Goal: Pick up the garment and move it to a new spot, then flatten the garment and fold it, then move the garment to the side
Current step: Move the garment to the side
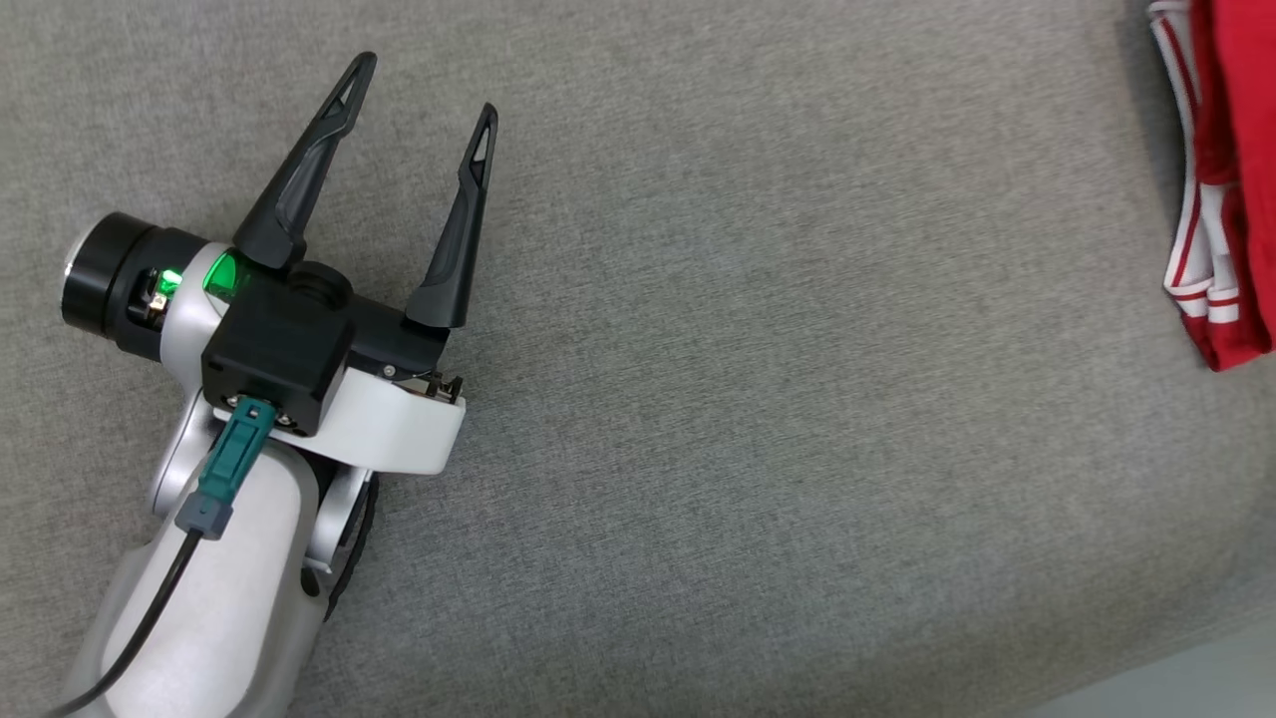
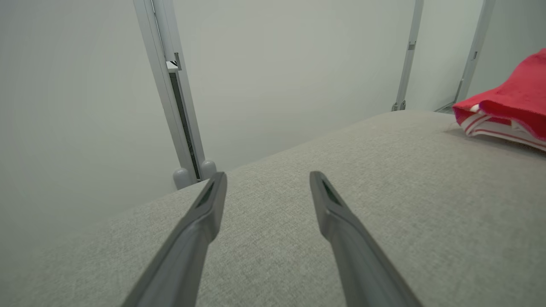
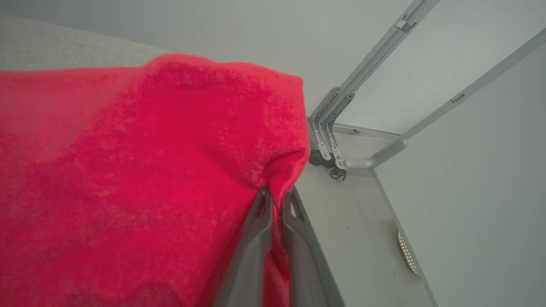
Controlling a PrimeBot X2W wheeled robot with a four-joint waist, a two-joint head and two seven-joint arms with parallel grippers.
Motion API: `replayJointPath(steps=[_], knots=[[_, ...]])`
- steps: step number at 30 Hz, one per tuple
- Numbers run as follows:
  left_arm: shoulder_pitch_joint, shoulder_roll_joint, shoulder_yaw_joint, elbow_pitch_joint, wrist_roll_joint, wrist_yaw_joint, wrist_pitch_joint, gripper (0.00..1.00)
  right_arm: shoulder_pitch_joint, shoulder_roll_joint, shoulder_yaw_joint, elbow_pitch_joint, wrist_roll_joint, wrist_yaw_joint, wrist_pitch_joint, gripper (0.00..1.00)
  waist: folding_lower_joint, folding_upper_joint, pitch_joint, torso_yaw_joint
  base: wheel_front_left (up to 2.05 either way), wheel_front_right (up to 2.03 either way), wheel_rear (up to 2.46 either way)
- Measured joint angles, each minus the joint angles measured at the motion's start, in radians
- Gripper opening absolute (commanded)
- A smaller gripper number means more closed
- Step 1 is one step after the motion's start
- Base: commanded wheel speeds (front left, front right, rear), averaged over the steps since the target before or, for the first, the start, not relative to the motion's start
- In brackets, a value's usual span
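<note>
One garment (image 3: 128,162) — pinched in right claw (image 3: 277,195), left claw (image 1: 427,85) spread.

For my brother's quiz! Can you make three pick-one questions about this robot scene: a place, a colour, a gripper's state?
1. Where on the grey fabric surface does the red cloth garment with white stripes lie, in the head view? A middle; B far right; C lower left.
2. Its stripes are: A blue; B yellow; C white.
3. The right gripper is: A shut on the garment; B wide open; C empty.
Answers: B, it sits at the right edge; C, white bands edge it; A, it pinches red cloth.
</note>
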State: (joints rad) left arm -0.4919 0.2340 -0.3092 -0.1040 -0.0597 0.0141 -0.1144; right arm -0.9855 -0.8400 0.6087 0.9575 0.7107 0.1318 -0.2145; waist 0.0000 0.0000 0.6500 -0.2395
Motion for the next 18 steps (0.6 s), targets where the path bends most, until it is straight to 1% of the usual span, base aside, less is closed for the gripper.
replayJointPath(steps=[1,2,3,6,8,12,15,18], knots=[[-0.004,0.002,-0.001,-0.006,0.003,0.0,0.002,1.0,-0.004,0.016,-0.001,0.032,0.009,0.0,0.009,0.19,0.0,0.0,0.013,0.003,0.0,0.0,0.0],[-0.007,0.004,-0.003,-0.013,0.007,0.0,0.007,1.0,-0.006,0.033,-0.001,0.059,0.02,0.0,0.019,0.72,0.0,0.0,0.026,0.007,0.0,0.0,0.0],[-0.008,0.005,-0.005,-0.017,0.007,0.0,0.009,1.0,-0.006,0.049,-0.005,0.082,0.039,0.0,0.027,1.0,0.0,0.0,0.036,0.011,0.0,0.0,0.0],[-0.011,0.007,-0.009,-0.03,0.01,0.0,0.013,1.0,-0.008,0.081,-0.006,0.141,0.063,0.0,0.029,1.0,0.0,0.0,0.054,0.022,0.0,0.0,0.0],[-0.011,0.008,-0.01,-0.03,0.01,0.002,0.013,1.0,-0.006,0.1,-0.01,0.168,0.079,0.0,0.01,1.0,0.0,0.0,0.051,0.023,0.0,0.0,0.0],[0.002,0.008,-0.008,-0.013,0.005,0.011,-0.001,1.0,0.012,0.115,-0.022,0.182,0.106,0.0,-0.031,1.0,0.0,0.0,0.025,0.017,0.0,0.0,0.0],[0.031,0.003,-0.007,0.01,-0.011,0.017,-0.019,1.0,0.036,0.116,-0.049,0.152,0.114,0.0,-0.042,1.0,0.0,0.0,-0.009,0.011,0.0,0.0,0.0],[0.06,0.0,0.0,0.03,-0.027,0.03,-0.035,1.0,0.063,0.1,-0.139,0.041,0.094,0.0,-0.045,1.0,0.0,0.0,-0.052,0.004,0.0,0.0,0.0]])
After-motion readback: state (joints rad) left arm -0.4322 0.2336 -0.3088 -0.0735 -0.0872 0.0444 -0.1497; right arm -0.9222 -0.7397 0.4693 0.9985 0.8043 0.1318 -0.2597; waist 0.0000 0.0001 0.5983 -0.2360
